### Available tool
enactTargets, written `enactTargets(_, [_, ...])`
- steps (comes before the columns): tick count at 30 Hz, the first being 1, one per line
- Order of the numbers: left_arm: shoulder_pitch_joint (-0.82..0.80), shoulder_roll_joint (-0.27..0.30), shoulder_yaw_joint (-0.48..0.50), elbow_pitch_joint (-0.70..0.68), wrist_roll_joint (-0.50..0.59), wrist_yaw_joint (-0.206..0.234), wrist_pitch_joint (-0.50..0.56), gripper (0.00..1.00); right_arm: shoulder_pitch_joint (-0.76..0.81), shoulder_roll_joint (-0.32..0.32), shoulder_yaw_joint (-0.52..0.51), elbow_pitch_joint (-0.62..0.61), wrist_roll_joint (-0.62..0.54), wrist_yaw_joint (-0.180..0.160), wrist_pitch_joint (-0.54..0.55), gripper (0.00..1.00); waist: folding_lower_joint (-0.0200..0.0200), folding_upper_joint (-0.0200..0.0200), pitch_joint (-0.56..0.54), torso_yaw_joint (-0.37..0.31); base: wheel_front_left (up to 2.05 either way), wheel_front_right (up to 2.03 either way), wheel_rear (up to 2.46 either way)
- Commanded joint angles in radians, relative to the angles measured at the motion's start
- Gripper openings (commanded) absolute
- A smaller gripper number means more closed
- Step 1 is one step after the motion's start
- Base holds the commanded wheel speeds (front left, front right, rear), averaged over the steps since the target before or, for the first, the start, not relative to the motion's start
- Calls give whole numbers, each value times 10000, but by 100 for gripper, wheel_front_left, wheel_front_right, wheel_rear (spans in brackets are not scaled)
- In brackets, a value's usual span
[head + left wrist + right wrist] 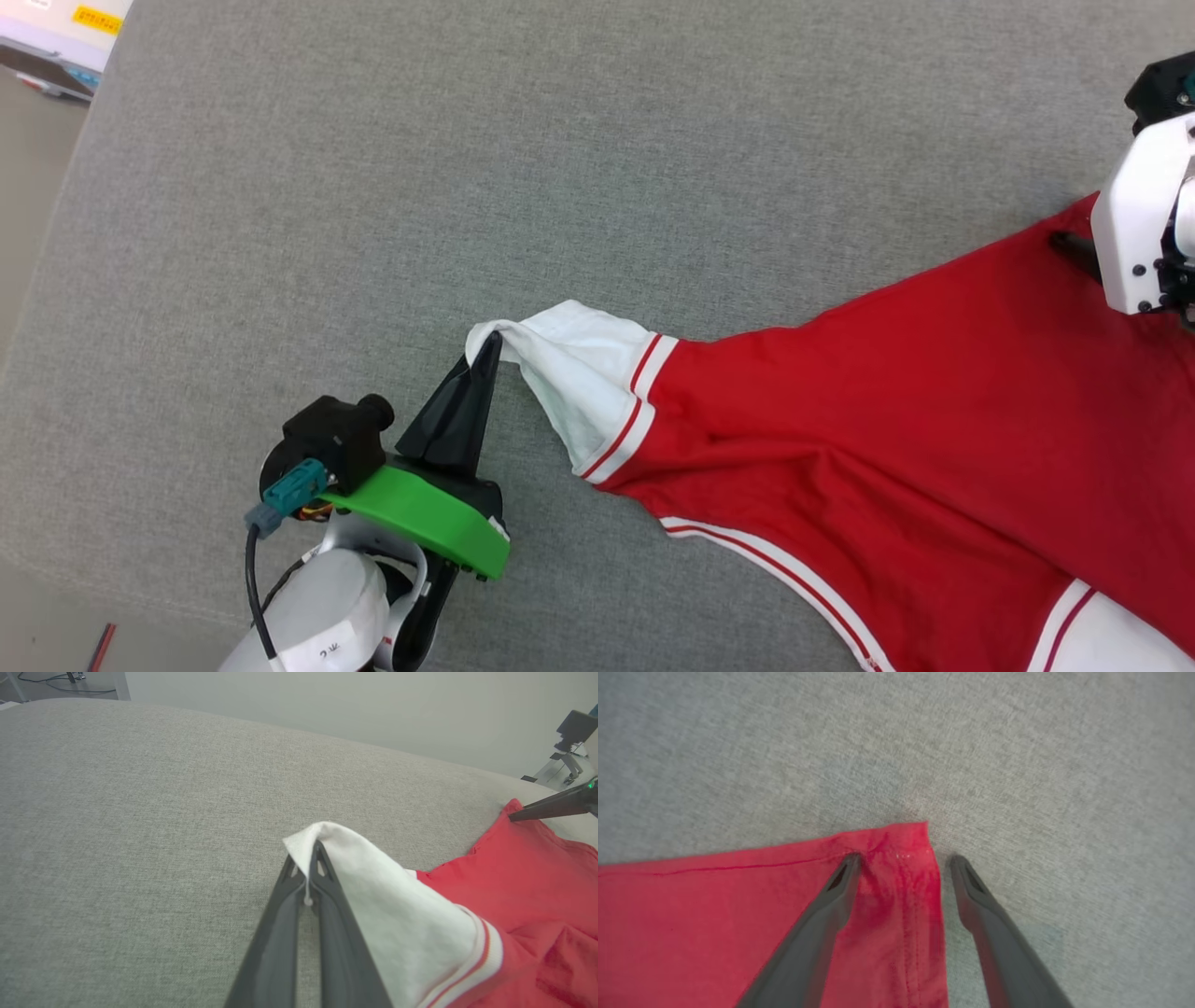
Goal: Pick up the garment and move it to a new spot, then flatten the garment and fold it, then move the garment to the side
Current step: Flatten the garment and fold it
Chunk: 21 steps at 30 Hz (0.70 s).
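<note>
Pinching the tip of the white sleeve [373, 886], the left pincer [310, 856] has its two dark fingers together with a fold of cloth clamped between them, so the sleeve rises off the grey fabric surface [373, 187] in a small peak at the grip. From there the cloth runs slack through the red-and-white striped cuff trim [644, 392] into the red body of the garment [887, 448], which lies spread over the right part of the surface and runs off the head view's right edge. At its far end the right pincer [903, 858] stands with fingers apart, one over the red hem corner [901, 835] and the other over bare surface just beside the edge, holding nothing; whether the tips touch down I cannot tell. My reading is that the sleeve grip serves to draw the jersey outward and flat, while the right arm is placed to take or pin the opposite corner; folding is not yet begun
</note>
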Motion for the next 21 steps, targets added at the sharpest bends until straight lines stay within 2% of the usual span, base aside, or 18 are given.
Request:
enactTargets(1, [-173,-87,6,41,100,-39,-63,0,-36,102,184,434,25,-7,-75,100,0,0,145,141,0,0,0])
enactTargets(4, [-177,-96,6,93,97,-36,-76,0,126,138,628,1183,218,-7,54,100,0,0,123,155,0,0,0])
enactTargets(5, [-162,-87,21,109,90,-25,-81,0,162,161,720,1376,415,-7,101,85,0,0,97,136,0,0,0])
enactTargets(6, [-140,-74,40,120,82,-9,-85,0,151,180,760,1461,553,-7,7,13,0,0,66,101,0,0,0])
enactTargets(7, [-100,-51,72,130,72,22,-90,0,112,191,819,1526,683,-7,-176,0,0,0,19,40,0,0,0])
enactTargets(13, [23,99,161,194,75,85,-109,0,-275,51,919,1292,1460,-7,-1851,0,0,0,-523,-244,0,0,0])
enactTargets(21, [-221,626,324,176,238,68,8,0,-278,-705,1254,-20,2152,-7,-4154,0,0,0,-1708,-739,0,0,0])
